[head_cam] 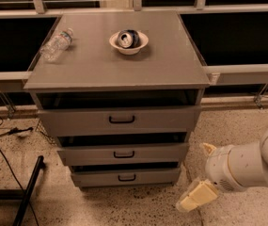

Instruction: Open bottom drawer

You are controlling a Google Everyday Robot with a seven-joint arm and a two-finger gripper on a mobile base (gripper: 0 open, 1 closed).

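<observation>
Hovering claw (197,196) low, rt of bottom drawer (126,177); can (127,38) label illegible.

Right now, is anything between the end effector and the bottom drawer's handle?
Nothing visible. The end effector hangs low, right of the cabinet; only floor lies between it and the handle of the bottom drawer.

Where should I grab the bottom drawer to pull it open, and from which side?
Grip the small black loop handle centred on the front of the bottom drawer, coming straight in from the front. The flat front seems to offer no other hold. The end effector hangs low at the view's right, apart from the drawer.
</observation>
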